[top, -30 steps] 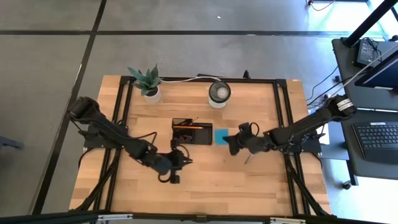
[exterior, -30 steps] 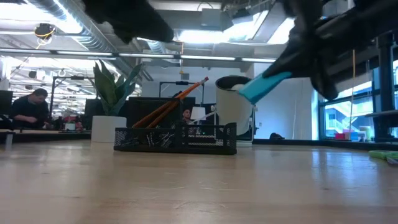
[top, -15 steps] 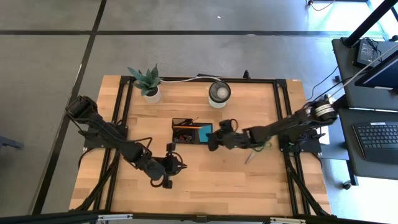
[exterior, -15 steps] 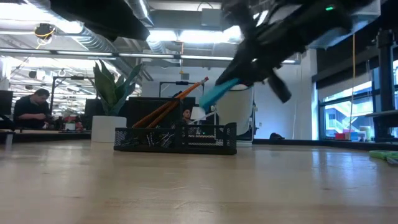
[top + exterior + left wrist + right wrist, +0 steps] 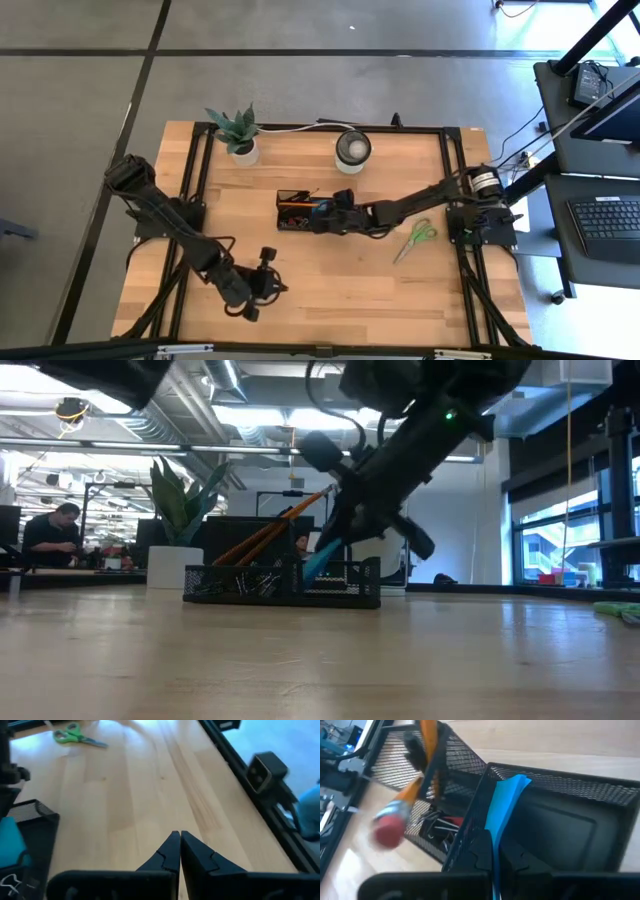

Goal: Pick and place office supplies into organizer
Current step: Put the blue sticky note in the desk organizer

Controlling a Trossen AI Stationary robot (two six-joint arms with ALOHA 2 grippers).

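Note:
The black mesh organizer (image 5: 300, 212) sits mid-table and holds orange pencils (image 5: 427, 751), which lean on its wall, and small black clips (image 5: 440, 826). My right gripper (image 5: 330, 215) reaches in from the table's right and is shut on the blue sticky-note pad (image 5: 503, 807) over the organizer's right compartment (image 5: 555, 835). In the low view the pad (image 5: 320, 560) slants down behind the mesh wall. Green-handled scissors (image 5: 415, 238) lie flat, right of the organizer. My left gripper (image 5: 262, 285) is shut and holds nothing, near the table's near-left part. My right gripper pinches the blue pad between its two fingers by one edge (image 5: 495, 834), reaching in from the table's right and slanting down. The pad stands on edge and tilts, its free end (image 5: 517, 782) inside the right compartment. Whether it touches the floor there, I cannot tell.
A potted plant (image 5: 236, 131) and a round white-rimmed cup (image 5: 352, 148) stand near the far edge. Bare wood lies between the organizer and the near edge. Black frame rails (image 5: 455, 180) run along both table sides. A person sits far off in the room (image 5: 48, 532).
My right gripper has carried the blue pad toward the table's left, from beside the organizer to over it, and down, so the pad now dips into the right compartment. My left gripper has drawn back toward the near-left part of the table.

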